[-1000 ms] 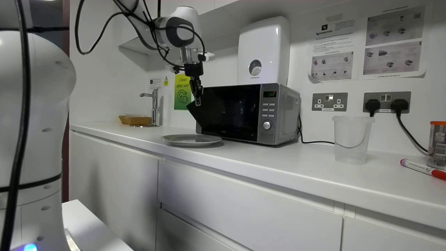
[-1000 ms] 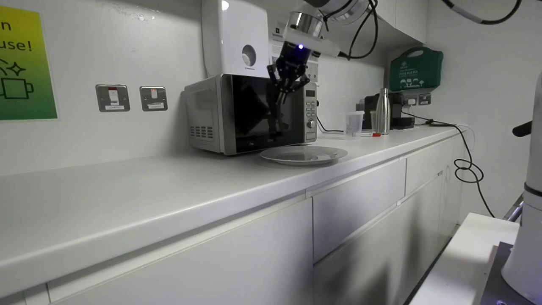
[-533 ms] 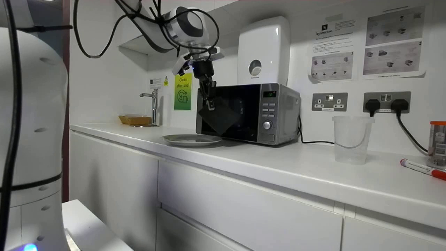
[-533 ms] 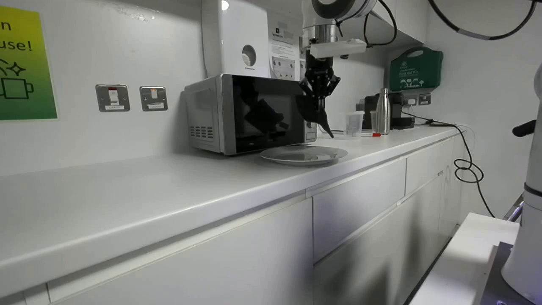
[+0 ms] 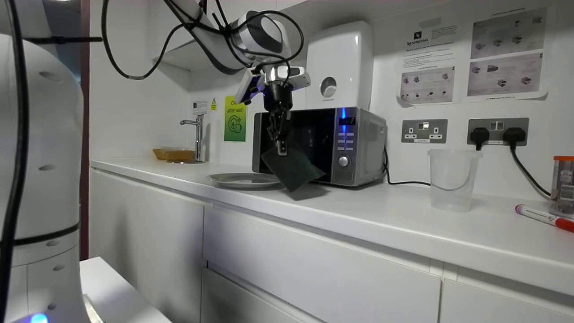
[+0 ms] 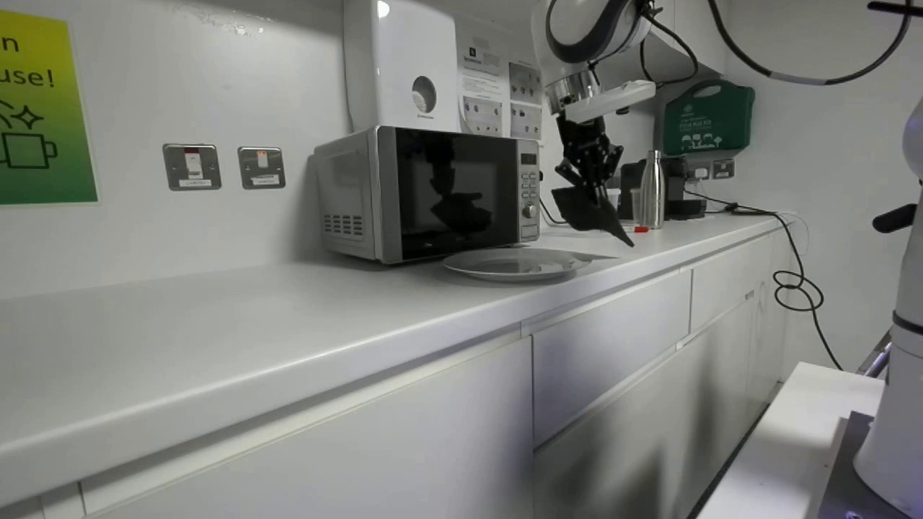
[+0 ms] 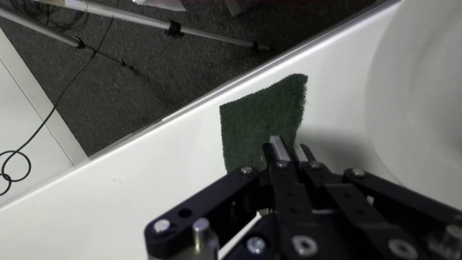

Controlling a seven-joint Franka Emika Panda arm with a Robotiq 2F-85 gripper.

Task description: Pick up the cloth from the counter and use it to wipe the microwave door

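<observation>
Arm [image 5: 269, 33] in front of microwave door [image 6: 411, 216], forearm [image 5: 207, 40] sloping down, gripper [image 7: 289, 146] pointing downward, fingers [image 7: 280, 148] pinched together on dark green cloth [image 5: 293, 170], cloth hanging apart from door

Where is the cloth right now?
In an exterior view, the cloth hangs from the closed gripper above the counter, in front of the microwave door and mostly right of the plate.

You have: one plate [image 5: 240, 180], round, pale grey; one tub [image 5: 453, 186], clear plastic; one marker [image 5: 540, 216], red and white, near one orange-lidded jar [image 5: 562, 184]; one bottle [image 6: 653, 193], silver, upright; one first-aid case [image 6: 708, 121], green, handle uppermost; one tap [image 5: 199, 138], chrome.
</observation>
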